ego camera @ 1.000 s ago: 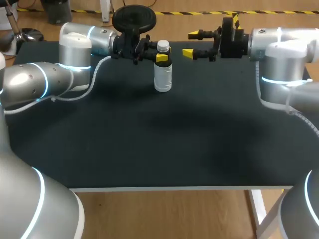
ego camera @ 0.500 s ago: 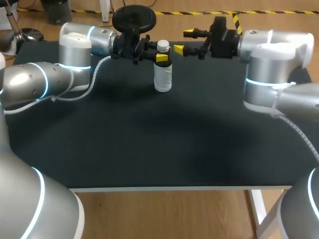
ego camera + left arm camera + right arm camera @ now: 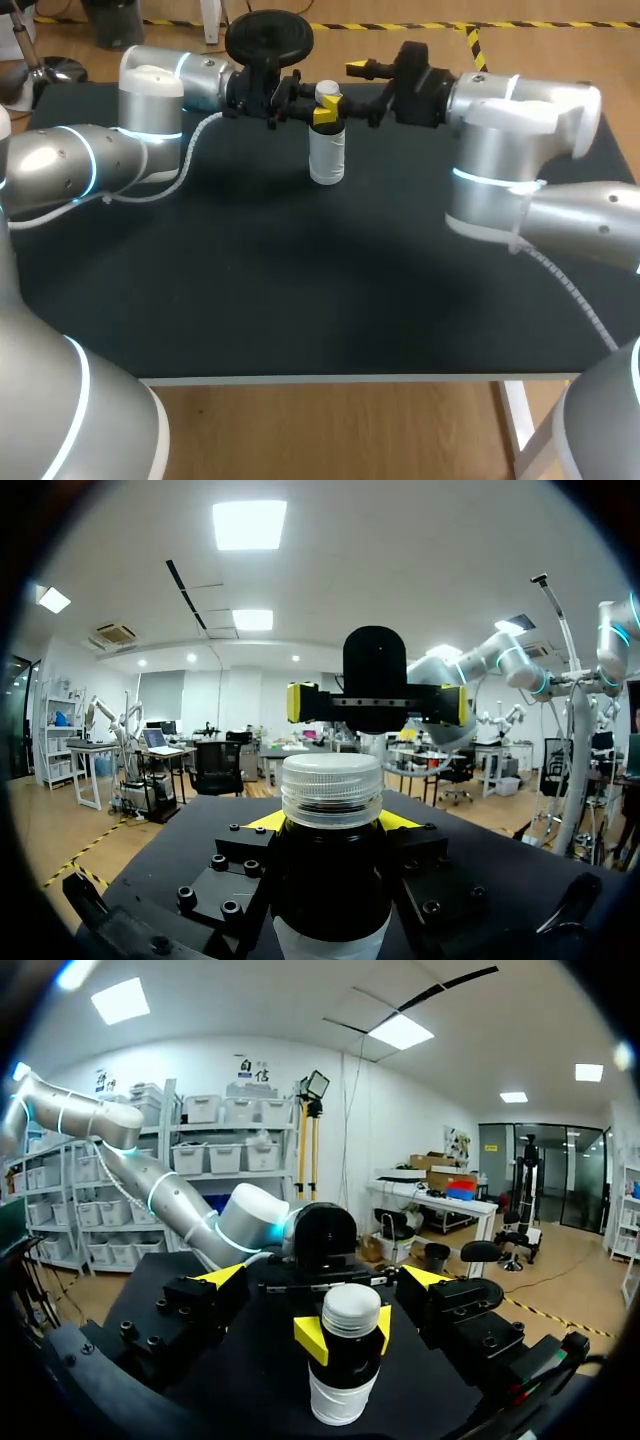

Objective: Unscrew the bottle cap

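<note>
A small white bottle (image 3: 327,155) with a white cap (image 3: 327,91) stands upright at the back middle of the black table. My left gripper (image 3: 324,116) comes in from the left and is shut on the bottle just under the cap. In the left wrist view the dark neck (image 3: 335,875) sits between its yellow tips, with the cap (image 3: 332,790) above. My right gripper (image 3: 347,84) comes in from the right, open wide, its fingers near the cap but not yet around it. In the right wrist view the cap (image 3: 352,1310) shows ahead of its spread fingers (image 3: 322,1278).
The black tabletop (image 3: 300,280) runs from the bottle to the front edge (image 3: 350,378). A round black disc (image 3: 268,35) sits at the far edge behind my left gripper. My right arm's elbow (image 3: 500,160) stands over the table's right half.
My right arm has swung left across the back of the table, bringing its open gripper towards the bottle cap. The left gripper and the bottle have stayed put.
</note>
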Controlling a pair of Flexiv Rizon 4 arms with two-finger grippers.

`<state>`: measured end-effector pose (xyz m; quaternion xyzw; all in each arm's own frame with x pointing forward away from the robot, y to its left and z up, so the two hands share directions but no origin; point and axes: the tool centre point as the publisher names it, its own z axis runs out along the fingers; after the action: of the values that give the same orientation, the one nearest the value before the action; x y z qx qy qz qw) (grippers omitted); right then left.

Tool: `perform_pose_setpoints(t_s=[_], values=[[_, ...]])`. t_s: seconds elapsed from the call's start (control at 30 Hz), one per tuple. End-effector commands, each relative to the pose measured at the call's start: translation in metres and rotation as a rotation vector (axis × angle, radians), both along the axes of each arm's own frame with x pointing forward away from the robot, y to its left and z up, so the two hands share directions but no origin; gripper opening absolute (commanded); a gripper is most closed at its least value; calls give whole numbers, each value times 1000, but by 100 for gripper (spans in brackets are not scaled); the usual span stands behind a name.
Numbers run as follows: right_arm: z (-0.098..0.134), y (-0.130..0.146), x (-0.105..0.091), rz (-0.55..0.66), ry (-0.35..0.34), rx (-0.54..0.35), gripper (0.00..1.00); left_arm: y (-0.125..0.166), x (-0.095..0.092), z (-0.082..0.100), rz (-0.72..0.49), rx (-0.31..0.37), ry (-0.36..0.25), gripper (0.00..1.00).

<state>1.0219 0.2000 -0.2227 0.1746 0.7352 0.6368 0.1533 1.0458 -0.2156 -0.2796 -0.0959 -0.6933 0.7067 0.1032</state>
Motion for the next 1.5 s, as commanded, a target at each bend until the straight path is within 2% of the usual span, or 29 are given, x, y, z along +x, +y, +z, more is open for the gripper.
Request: perform_pose_setpoints(t_s=[0.03,0.53,1.1,1.5], values=[[-2,12,-1,-108,-17,-6,100,-1,2,-1,-5,-1,1,0],[-13,28,8,-237,34,-5,100,-1,2,-1,-5,-1,1,0],[-27,28,23,-266,63,13,100,-1,2,-1,-5,-1,1,0],[-29,27,30,-279,63,37,100,-1,2,-1,-5,-1,1,0]])
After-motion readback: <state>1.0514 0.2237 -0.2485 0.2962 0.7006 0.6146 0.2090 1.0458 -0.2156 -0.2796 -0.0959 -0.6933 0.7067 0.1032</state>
